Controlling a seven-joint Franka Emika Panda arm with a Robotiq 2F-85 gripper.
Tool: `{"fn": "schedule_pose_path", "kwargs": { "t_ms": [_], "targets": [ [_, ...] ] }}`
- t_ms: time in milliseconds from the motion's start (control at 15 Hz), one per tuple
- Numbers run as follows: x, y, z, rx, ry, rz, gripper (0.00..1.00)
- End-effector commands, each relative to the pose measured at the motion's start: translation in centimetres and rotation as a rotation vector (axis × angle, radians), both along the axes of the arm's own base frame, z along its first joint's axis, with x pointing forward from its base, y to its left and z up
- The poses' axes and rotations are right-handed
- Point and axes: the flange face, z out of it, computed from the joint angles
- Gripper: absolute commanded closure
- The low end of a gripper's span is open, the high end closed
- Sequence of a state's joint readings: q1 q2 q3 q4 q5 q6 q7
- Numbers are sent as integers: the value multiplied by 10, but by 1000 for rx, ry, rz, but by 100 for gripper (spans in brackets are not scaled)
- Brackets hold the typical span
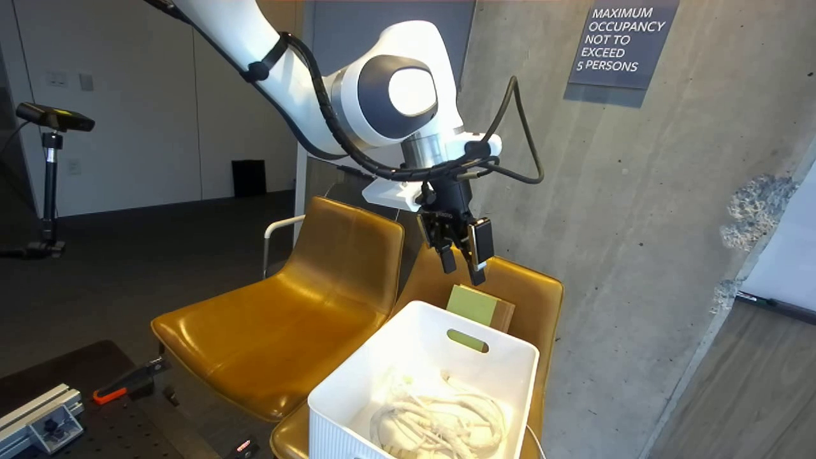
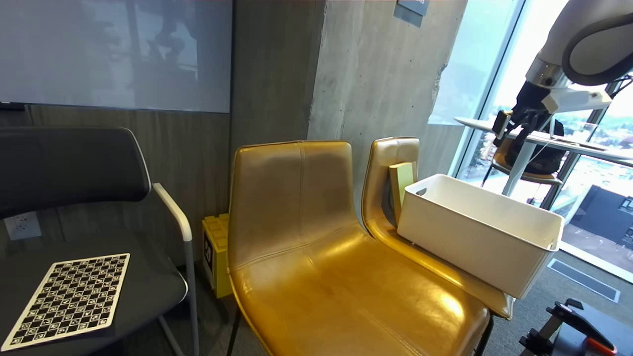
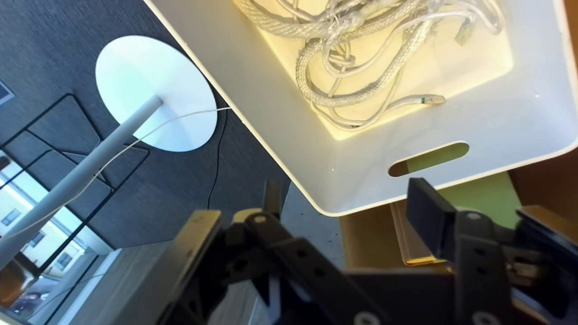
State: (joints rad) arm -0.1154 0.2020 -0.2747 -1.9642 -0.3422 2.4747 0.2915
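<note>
In an exterior view, left chair (image 1: 274,325) and right chair (image 1: 535,290) stood side by side, both tan. White bin (image 1: 421,347) sat on the right chair, open side up. Pale cables (image 1: 440,424) lay tangled inside, on the bin's bottom. End effector (image 1: 463,271) hung pointing down, higher than the bin's far rim and clear of it, fingers spread well apart. Green-and-brown book or box (image 1: 472,306) stood tilted between bin and right chair's back.
</note>
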Motion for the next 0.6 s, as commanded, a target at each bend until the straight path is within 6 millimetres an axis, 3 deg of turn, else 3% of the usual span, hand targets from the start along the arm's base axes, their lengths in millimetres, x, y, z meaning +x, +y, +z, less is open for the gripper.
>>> {"fn": "schedule_pose_path", "kwargs": {
  "t_ms": [0, 267, 533],
  "targets": [
    [-14, 28, 5, 90, 40, 26, 0],
    [-31, 53, 11, 154, 148, 13, 0],
    [-42, 57, 34, 182, 191, 12, 0]
  ]
}}
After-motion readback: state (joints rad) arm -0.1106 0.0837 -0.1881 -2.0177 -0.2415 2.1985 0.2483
